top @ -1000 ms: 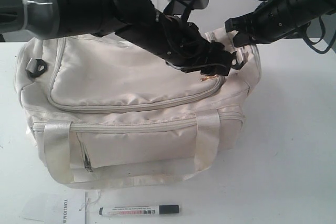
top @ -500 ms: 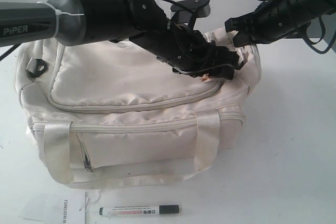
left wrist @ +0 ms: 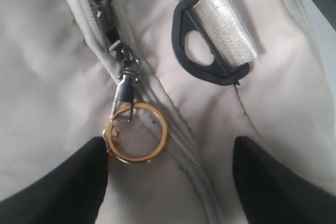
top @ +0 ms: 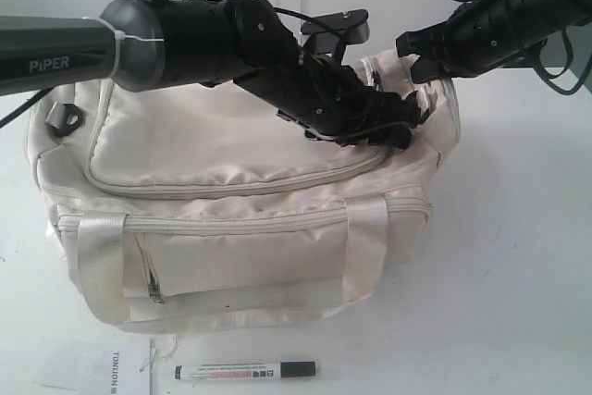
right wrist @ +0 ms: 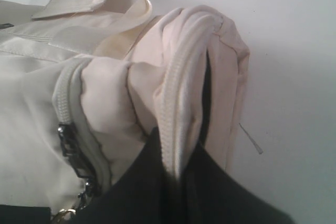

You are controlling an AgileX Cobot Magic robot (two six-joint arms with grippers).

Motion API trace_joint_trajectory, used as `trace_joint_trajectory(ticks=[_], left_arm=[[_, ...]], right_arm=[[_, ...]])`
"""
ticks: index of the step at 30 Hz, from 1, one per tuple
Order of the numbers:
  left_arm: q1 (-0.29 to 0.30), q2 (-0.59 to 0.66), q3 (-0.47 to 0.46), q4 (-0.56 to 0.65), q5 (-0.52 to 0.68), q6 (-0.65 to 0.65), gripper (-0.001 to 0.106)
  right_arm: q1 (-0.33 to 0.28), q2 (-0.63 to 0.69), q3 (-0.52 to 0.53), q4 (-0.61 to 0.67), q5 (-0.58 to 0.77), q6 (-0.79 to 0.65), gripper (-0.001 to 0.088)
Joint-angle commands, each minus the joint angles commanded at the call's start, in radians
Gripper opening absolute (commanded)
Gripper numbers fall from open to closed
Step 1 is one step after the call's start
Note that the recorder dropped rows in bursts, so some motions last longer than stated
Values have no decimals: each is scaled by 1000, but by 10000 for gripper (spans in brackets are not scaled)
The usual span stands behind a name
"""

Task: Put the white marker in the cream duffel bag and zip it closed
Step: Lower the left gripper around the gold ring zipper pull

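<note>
The cream duffel bag [top: 231, 191] fills the middle of the table, its curved top flap lying flat. On the table in front of it lies the white marker [top: 245, 371], far from both grippers. My left gripper [top: 398, 131] reaches across to the bag's right end. It is open [left wrist: 170, 179] just over the zip line, and the gold ring [left wrist: 135, 132] of the zip pull lies by one finger [left wrist: 68, 182]. My right gripper [top: 418, 60] is shut [right wrist: 178, 174] on a fold of the bag's end seam [right wrist: 181, 93].
A dark end ring [left wrist: 210, 45] with webbing sits on the bag beside the zip. A white printed card [top: 102, 367] lies left of the marker at the front edge. Bare white table [top: 518, 256] spreads to the right of the bag.
My left arm has slid further along the bag's top toward its right end, and its gripper now covers the gold ring in the exterior view. The right gripper has held still.
</note>
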Motion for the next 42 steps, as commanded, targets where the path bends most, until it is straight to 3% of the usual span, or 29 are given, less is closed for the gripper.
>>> trace_joint_trajectory(ticks=[7, 9, 10, 12, 27, 30, 36, 42], left_arm=[[0, 0, 0, 0, -30, -11, 484], [0, 0, 0, 2, -30, -11, 357], [0, 0, 0, 2, -30, -11, 184], [0, -2, 0, 10, -21, 24, 1], [0, -88, 2, 134, 53, 31, 0], [0, -86, 2, 153, 62, 31, 118], [0, -94, 2, 153, 24, 31, 676], [0, -79, 2, 153, -56, -2, 697]], right_arm=[[0, 0, 0, 0, 0, 0, 0], [0, 0, 0, 0, 0, 0, 0], [0, 0, 0, 0, 0, 0, 0], [0, 0, 0, 0, 0, 0, 0], [0, 0, 0, 0, 0, 0, 0], [0, 0, 0, 0, 0, 0, 0], [0, 0, 0, 0, 0, 0, 0], [0, 0, 0, 0, 0, 0, 0]])
